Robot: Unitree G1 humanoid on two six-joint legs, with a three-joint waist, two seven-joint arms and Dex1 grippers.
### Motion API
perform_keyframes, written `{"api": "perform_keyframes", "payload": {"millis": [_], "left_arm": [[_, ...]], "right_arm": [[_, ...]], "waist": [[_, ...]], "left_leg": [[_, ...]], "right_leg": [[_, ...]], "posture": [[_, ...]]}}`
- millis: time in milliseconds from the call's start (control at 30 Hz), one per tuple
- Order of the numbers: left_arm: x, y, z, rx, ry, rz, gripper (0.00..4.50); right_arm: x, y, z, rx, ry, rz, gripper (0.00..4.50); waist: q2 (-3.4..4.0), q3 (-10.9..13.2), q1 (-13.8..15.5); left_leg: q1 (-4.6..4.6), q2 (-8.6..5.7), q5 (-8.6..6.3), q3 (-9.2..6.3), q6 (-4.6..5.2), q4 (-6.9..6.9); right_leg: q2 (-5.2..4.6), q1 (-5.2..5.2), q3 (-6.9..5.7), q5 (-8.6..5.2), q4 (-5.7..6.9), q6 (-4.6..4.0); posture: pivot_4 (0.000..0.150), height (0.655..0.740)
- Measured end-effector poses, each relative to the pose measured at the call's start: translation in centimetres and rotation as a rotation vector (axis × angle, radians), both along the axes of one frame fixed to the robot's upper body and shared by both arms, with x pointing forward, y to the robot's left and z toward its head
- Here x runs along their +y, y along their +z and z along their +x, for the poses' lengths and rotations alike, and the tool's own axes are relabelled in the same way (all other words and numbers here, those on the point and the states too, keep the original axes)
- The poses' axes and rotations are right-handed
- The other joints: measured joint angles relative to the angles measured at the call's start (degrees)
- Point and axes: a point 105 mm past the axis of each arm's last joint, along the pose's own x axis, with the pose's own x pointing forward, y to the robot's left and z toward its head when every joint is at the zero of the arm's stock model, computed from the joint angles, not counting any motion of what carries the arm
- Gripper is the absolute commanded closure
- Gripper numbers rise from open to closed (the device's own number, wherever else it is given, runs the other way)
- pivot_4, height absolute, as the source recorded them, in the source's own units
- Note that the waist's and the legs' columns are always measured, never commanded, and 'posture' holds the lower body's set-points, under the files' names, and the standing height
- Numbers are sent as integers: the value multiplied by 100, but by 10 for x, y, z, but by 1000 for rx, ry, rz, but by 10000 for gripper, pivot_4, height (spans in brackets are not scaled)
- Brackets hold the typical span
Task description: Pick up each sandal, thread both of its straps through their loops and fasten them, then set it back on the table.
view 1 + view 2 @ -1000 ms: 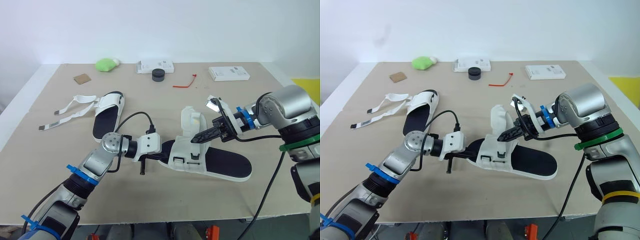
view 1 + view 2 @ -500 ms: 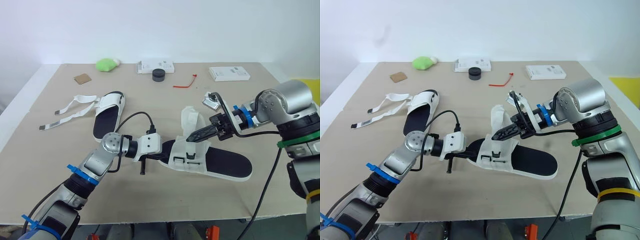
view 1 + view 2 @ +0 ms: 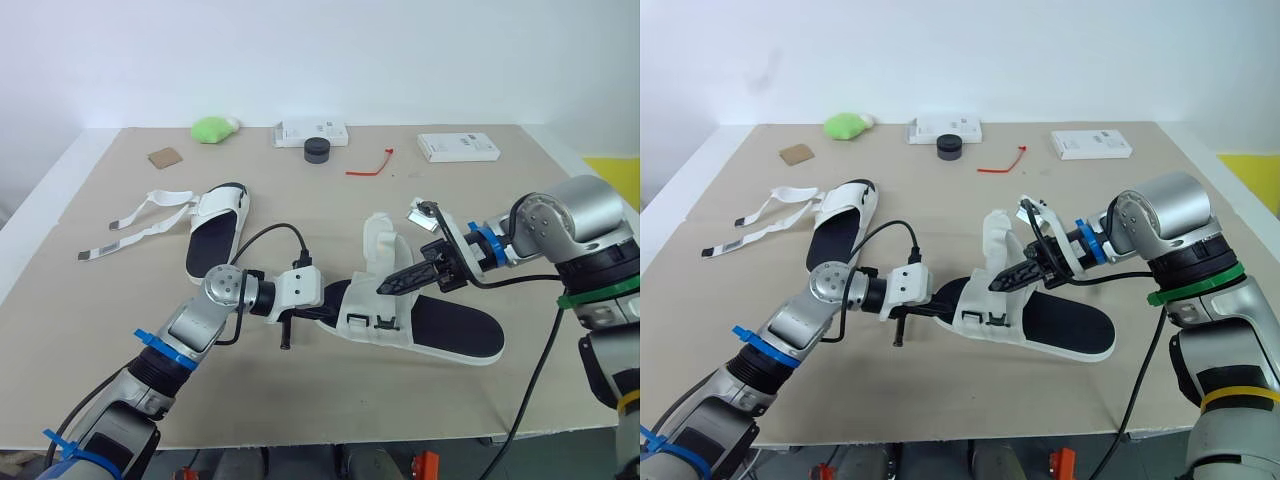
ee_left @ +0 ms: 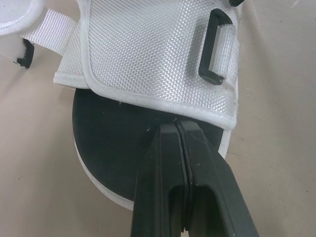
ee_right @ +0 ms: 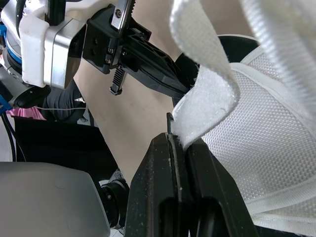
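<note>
A sandal with a black sole [image 3: 450, 330] and white mesh upper [image 3: 375, 310] lies at the table's middle. My left gripper [image 3: 330, 317] is shut on the sole's edge [image 4: 113, 148], just below the upper and its black loop [image 4: 213, 47]. My right gripper [image 3: 385, 289] is shut on the end of a white strap [image 5: 205, 94] that curls up from the upper [image 3: 383, 235]. The second sandal [image 3: 215, 228] rests at the far left, its straps [image 3: 140, 215] spread loose on the table.
Along the far edge sit a green object [image 3: 212, 128], a white box [image 3: 311, 131], a black puck [image 3: 317, 149], a red tie [image 3: 370, 165], another white box [image 3: 458, 146] and a brown card [image 3: 164, 157].
My right gripper, holding the strap end, shifted only slightly over the upper. The left arm and sandal stayed put.
</note>
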Motion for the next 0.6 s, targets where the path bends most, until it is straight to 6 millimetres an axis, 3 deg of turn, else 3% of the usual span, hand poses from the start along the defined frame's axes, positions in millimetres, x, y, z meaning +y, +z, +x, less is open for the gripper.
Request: {"api": "perform_keyframes", "payload": {"millis": [233,433,600], "left_arm": [[0,0,0,0,0,0,45000],[0,0,0,1,2,0,45000],[0,0,0,3,3,0,45000]], "right_arm": [[0,-2,-2,12,4,-4,44623],[0,-15,-9,38,17,-18,44623],[0,-17,-10,-40,45,-23,44623]], "waist": [[0,0,0],[0,0,0],[0,0,-2]], "left_leg": [[0,0,0,0,0,0],[0,0,0,0,0,1],[2,1,0,0,0,0]], "right_leg": [[0,0,0,0,0,0],[0,0,0,1,0,0],[2,1,0,1,0,0]], "posture": [[1500,7400],[1500,7400],[1500,7400]]}}
